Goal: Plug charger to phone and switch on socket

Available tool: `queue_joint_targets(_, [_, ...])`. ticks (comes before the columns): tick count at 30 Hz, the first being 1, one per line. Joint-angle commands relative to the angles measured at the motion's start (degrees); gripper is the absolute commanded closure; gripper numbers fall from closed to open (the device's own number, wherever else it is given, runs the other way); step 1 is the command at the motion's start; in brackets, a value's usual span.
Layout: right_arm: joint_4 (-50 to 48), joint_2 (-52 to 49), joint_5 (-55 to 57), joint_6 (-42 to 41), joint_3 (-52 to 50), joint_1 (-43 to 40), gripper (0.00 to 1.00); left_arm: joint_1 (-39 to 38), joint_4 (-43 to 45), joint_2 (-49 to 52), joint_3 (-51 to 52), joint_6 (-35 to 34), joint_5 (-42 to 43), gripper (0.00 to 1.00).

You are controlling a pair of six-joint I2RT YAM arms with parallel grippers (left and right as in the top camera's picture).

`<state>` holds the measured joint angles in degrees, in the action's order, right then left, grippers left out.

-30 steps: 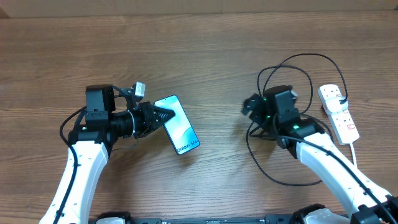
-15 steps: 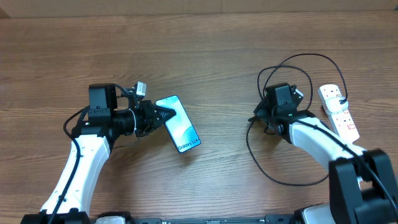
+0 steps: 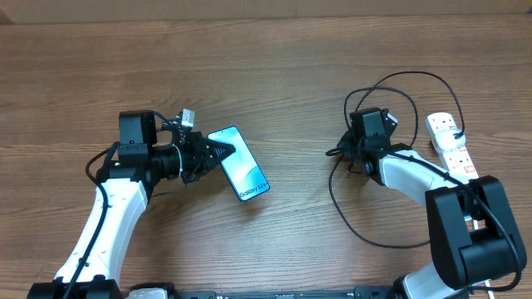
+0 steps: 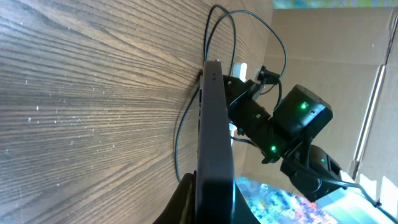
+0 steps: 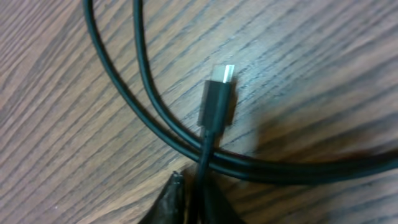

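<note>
Left of centre overhead, my left gripper (image 3: 218,154) clamps phone (image 3: 243,169) at its edge. Mid-right, my right gripper (image 3: 339,154) pinches charger (image 5: 217,102) just behind plug tip. Judging: both grasps made; plugging in and socket (image 3: 453,149) switch, far right, remain

Only legible txt, overhead view: "Galaxy S24", small print running along the lower end of the blue-teal scr of the phone (image 3: 238,164), which lies at an angle w/ that end toward the worktop's near edge.
</note>
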<state>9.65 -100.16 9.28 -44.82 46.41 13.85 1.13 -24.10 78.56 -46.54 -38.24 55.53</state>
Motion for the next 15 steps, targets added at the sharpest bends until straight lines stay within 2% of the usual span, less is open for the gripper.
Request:
queue_joint_targets(1, [1.2,-2.3,-2.4,1.3,-0.7,0.0,0.96,-0.1,0.9,0.0,-1.2,-4.5,2.6,0.96])
queue_joint_targets(5, [3.1,1.3,-11.0,7.4,0.2,0.0,0.96,0.0,3.2,0.0,-1.2,-5.0,2.6,0.96])
queue_joint_targets(10, [13.1,11.3,-19.3,15.8,4.3,0.0,0.96,0.6,9.4,0.1,-1.2,-8.2,4.7,0.96])
queue_joint_targets(15, [26.9,24.5,-35.9,29.1,7.4,0.0,0.96,3.2,25.1,2.0,-1.2,-8.2,17.9,0.96])
